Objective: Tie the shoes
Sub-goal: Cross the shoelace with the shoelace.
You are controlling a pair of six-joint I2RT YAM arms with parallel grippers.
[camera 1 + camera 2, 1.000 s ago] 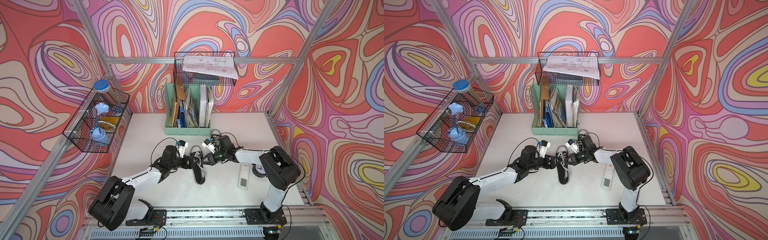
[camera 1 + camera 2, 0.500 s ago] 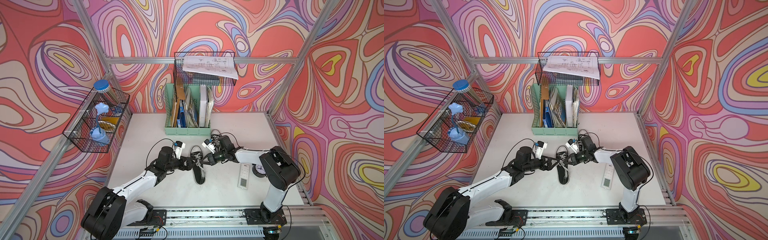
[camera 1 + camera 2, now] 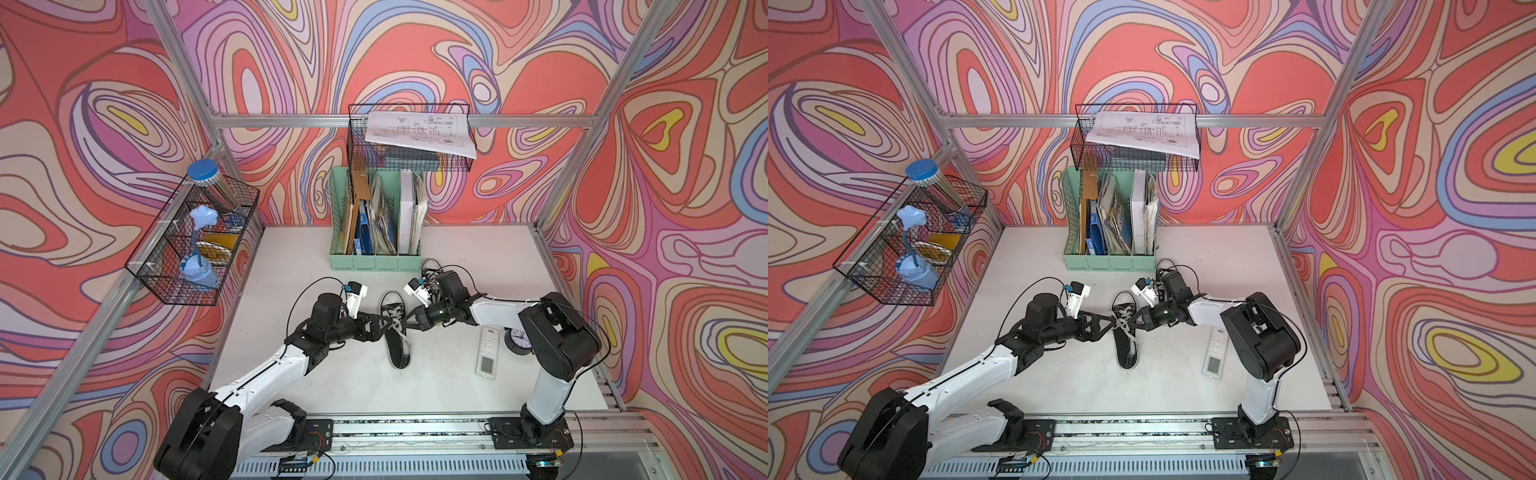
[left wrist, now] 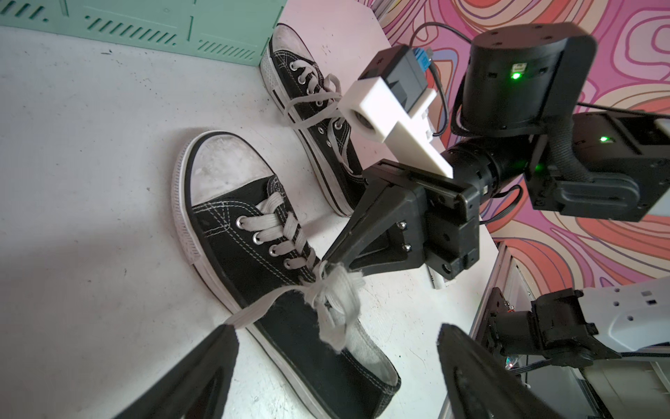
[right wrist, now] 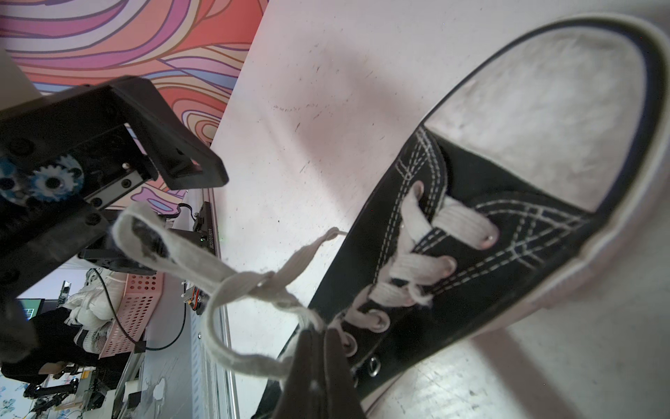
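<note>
One of the shoes [image 3: 397, 334], black with white laces and a whitish toe cap, lies mid-table in both top views. The second of the shoes [image 4: 311, 109] lies behind it by the green file holder. My right gripper [image 5: 315, 337] is shut on the white lace [image 5: 250, 286] at the near shoe's top eyelets, and its black tip [image 4: 326, 259] meets the loose knot. My left gripper [image 4: 337, 330] is open wide on the shoe's other side [image 3: 384, 326]. One lace loop [image 4: 261, 308] reaches one of its fingertips [image 4: 226, 337], ungripped.
A green file holder [image 3: 374, 257] stands at the back with a wire basket [image 3: 409, 137] above it. A white remote [image 3: 487, 353] and a small clock [image 3: 517, 338] lie under the right arm. A wire shelf [image 3: 187, 249] hangs on the left wall.
My left gripper's jaws have widened slightly and its arm has shifted a little to the left. The right gripper has stayed shut on the lace in the same place.
</note>
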